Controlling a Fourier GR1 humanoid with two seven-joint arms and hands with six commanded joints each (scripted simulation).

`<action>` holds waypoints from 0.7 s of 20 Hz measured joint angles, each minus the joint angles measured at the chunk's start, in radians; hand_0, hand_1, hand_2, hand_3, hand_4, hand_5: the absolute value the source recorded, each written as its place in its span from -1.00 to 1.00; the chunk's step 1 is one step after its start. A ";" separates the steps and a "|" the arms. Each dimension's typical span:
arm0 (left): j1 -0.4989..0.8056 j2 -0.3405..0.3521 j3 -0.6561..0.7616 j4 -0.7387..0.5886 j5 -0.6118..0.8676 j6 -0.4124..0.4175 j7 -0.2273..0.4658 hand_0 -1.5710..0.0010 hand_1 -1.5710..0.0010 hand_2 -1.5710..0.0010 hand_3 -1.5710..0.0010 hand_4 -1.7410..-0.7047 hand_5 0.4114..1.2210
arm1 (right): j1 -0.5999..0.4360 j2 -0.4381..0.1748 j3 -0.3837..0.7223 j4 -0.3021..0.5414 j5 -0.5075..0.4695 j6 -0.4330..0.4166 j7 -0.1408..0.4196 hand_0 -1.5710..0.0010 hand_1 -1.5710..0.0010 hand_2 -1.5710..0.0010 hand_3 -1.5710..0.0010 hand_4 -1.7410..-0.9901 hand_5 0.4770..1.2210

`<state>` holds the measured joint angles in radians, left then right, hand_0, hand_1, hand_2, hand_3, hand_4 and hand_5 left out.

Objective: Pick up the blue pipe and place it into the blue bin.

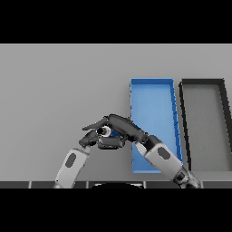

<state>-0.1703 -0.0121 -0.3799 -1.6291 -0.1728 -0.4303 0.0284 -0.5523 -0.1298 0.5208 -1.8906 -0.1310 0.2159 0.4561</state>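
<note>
- The right hand (124, 128), at lower centre, is curled around the pipe (106, 131), which is held just left of the bin (152, 86).
- Grasp is judged done; placement remains.
- The left hand (87, 141) is seen below; its fingers cannot be told.
- A black bin (203, 82) is seen at right.

1. A plain grey table (54, 90) is seen filling most of the view — no wall or window is shown.
2. Its surface is evenly lit — shadows are barely cast.

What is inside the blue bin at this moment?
The blue bin shows only its bare blue floor. The right hand and its arm cover the bin's lower left part, so that part cannot be checked.
</note>
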 measured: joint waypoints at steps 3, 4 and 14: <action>0.004 -0.009 0.013 -0.004 0.036 -0.010 0.067 0.90 0.91 0.91 0.92 0.49 -0.62 | 0.004 0.002 0.005 -0.004 -0.010 -0.011 -0.023 -1.00 -1.00 -1.00 -1.00 -1.00 1.00; 0.011 -0.010 0.009 -0.002 0.025 -0.003 0.044 0.92 0.92 0.93 0.93 0.52 -0.69 | 0.023 0.000 0.010 -0.009 -0.023 -0.009 -0.034 -1.00 -1.00 -1.00 -1.00 -1.00 1.00; 0.015 0.011 0.004 0.015 -0.008 -0.001 0.044 0.99 0.99 0.99 0.99 0.61 -0.92 | -0.187 0.014 -0.154 -0.039 -0.323 -0.135 0.101 -1.00 -1.00 -1.00 -1.00 -1.00 1.00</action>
<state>-0.1549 -0.0009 -0.3755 -1.6139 -0.1804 -0.4312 0.0727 -0.7397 -0.1156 0.3670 -1.9300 -0.4538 0.0807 0.5567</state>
